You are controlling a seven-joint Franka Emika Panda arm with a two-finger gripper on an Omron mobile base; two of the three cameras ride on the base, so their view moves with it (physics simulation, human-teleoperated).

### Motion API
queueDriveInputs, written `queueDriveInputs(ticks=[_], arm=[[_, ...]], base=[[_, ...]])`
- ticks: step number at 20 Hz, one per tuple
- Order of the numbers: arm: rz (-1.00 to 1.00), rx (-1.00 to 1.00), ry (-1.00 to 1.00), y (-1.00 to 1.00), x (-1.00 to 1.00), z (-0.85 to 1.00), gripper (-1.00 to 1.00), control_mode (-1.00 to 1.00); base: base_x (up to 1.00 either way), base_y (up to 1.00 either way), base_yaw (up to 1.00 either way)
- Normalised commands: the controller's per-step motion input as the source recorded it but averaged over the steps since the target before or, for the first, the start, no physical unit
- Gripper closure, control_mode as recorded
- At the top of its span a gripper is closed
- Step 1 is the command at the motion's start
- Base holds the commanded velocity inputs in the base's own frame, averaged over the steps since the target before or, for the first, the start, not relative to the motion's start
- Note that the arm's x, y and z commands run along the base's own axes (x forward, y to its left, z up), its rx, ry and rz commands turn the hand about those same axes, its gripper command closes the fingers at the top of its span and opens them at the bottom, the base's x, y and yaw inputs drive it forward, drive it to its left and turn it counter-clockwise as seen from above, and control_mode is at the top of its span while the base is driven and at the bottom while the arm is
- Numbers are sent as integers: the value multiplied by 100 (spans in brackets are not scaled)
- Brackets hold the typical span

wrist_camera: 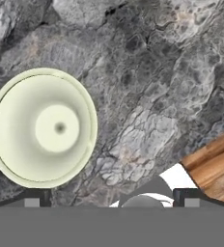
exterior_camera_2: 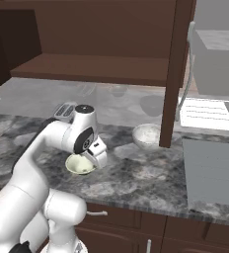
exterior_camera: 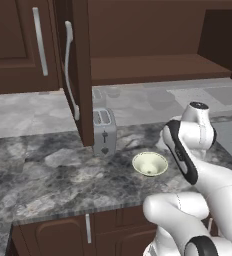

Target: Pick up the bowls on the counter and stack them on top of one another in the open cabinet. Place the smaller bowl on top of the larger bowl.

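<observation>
My hand (wrist_camera: 111, 198) hangs low over the table (exterior_camera: 48, 170), looking straight down; the two dark fingertips (wrist_camera: 36, 198) stand wide apart at the bottom of the hand view with nothing between them. In the right base view the hand (exterior_camera_2: 94, 157) sits just above the smaller bowl (exterior_camera_2: 80, 164), at its right side.

Seen from the hand, the smaller bowl (wrist_camera: 42, 128) rests upright on the stone, off to one side of the open gap rather than between the tips. It is shallow, pale cream with a yellow-green tint, its sides flaring out from a small flat bottom. In the left base view I see this bowl (exterior_camera: 150, 163) around the middle of the table, just ahead of my arm and a little in front of the silver toaster (exterior_camera: 104, 131).

The larger bowl (exterior_camera_2: 146, 136) stands farther back, toward the wall, well apart from the smaller one and just beside the open cabinet door (exterior_camera_2: 178, 74). It is deeper and rounder, mottled grey-white.

The table is dark grey marbled stone with lighter patches. Above it the cabinet (exterior_camera: 158, 67) is dark brown wood, its plain shelf bare, its door (exterior_camera: 80, 70) swung out with a long silver bar handle (exterior_camera: 70, 70). Brown base cabinets (exterior_camera: 88, 232) sit under the front edge.
</observation>
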Motion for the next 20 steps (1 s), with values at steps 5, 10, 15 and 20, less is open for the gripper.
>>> queueDriveInputs(ticks=[5,10,15,20], arm=[[-3,7,1,2,11,-19,-100,-100],[-1,0,0,11,19,-16,-100,-100],[-2,0,0,13,20,-31,-100,-100],[-2,-1,1,4,14,-43,-100,-100]], base=[[0,0,0],[0,0,0],[0,0,0],[0,0,0]])
